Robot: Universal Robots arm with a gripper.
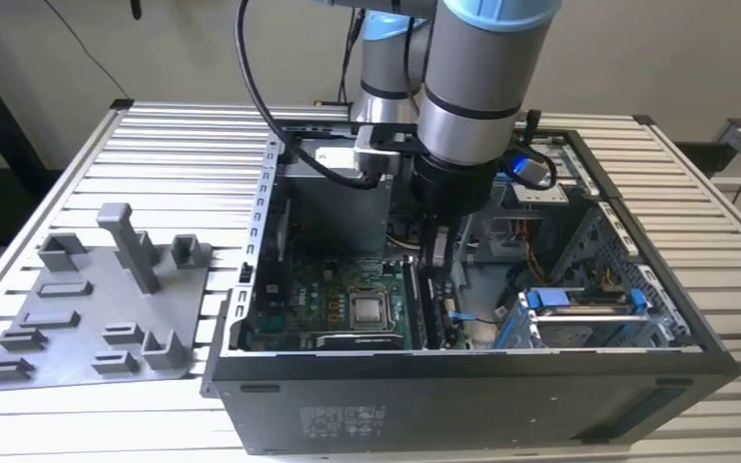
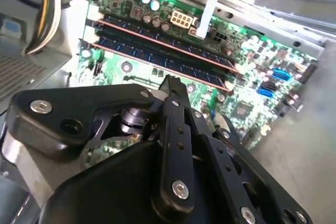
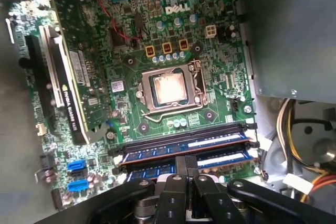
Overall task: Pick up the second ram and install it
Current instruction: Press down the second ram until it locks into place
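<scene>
Black gripper (image 3: pixel 185 167) fingers hide the second ram's (image 3: pixel 157 170) middle.

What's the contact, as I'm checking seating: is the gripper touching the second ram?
Cannot tell. In the first wrist view the gripper overlaps the second ram, hiding any contact or gap.

Bright, even daylight (case interior shadowed), close black linkage sharp.
</scene>
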